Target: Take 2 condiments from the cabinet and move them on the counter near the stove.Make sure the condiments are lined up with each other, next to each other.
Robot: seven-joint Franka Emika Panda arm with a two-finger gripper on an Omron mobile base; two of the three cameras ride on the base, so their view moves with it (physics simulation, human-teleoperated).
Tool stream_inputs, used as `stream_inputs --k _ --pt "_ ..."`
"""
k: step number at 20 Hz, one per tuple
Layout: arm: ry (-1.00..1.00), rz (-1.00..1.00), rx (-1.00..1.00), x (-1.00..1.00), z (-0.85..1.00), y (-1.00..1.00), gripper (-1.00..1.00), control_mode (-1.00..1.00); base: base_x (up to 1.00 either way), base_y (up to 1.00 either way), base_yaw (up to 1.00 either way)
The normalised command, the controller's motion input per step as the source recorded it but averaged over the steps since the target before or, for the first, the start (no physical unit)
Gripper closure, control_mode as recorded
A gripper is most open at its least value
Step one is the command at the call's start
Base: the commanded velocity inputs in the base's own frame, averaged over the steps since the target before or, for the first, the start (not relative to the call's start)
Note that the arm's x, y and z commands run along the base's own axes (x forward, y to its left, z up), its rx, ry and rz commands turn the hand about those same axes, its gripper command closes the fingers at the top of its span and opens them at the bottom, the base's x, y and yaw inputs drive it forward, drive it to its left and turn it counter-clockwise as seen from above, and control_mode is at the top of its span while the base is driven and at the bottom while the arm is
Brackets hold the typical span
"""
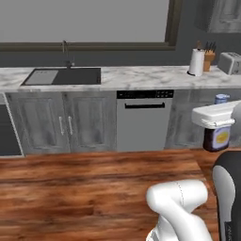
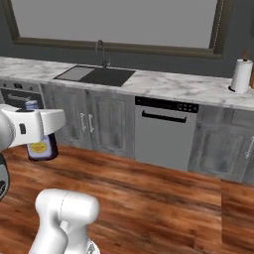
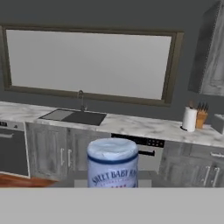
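The bottle [image 1: 217, 136] stands upright in the gripper [image 1: 215, 123], long axis vertical, blue cap up and dark body hanging below the hand. In the hand view its label reads "SWEET BABY" and then letters that cannot be made out. The jaws are closed on the bottle. The hand is held level, carrying the bottle above the wood floor [image 1: 84, 183], in front of the dishwasher [image 1: 144, 120] and off to one side of it.

Open wooden floor [image 1: 94, 179] ahead; base cabinets [image 1: 66, 122] and dishwasher [image 1: 143, 120] block beyond.
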Motion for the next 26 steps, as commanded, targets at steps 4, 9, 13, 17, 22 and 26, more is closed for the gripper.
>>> stream_inputs --k 4,9,13,17,22,26 --pt "0.0 0.0 0.0 0.0 0.0 0.0 1.0 1.0 -0.48 -0.06 0.31" --pt "0.0 0.0 0.0 0.0 0.0 0.0 1.0 1.0 -0.42 0.0 0.63" --pt "0.0 0.0 0.0 0.0 0.0 0.0 1.0 1.0 -0.21 0.22 0.79" --pt "0.0 0.0 0.0 0.0 0.0 0.0 1.0 1.0 -0.01 0.71 0.78" --pt "0.0 0.0 0.0 0.0 0.0 0.0 1.0 1.0 0.0 0.72 0.77" --pt "0.0 0.0 0.0 0.0 0.0 0.0 1.0 1.0 0.03 0.71 0.61"
